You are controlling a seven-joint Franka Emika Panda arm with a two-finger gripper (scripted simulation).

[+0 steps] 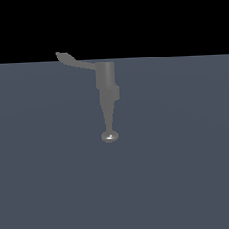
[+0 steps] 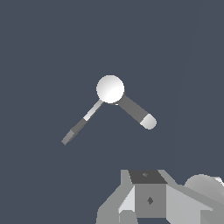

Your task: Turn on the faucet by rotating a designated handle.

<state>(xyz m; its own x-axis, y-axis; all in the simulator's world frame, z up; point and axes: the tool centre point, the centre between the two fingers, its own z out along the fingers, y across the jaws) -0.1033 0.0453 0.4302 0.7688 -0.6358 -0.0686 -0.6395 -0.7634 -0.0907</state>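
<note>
You're in the approach step: the faucet (image 1: 107,95) stands mid-desk, its handle (image 1: 76,62) jutting to the exterior view's left, untouched; bring the tool (image 2: 151,205), whose opening I cannot tell, beside that lever.

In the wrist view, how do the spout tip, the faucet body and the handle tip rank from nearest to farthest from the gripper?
1. Spout tip: end of the arm reaching toward the gripper.
2. Faucet body: round top, at the centre.
3. Handle tip: end of the thin lever, pointing away to the side; too close to the body to rank firmly.
</note>
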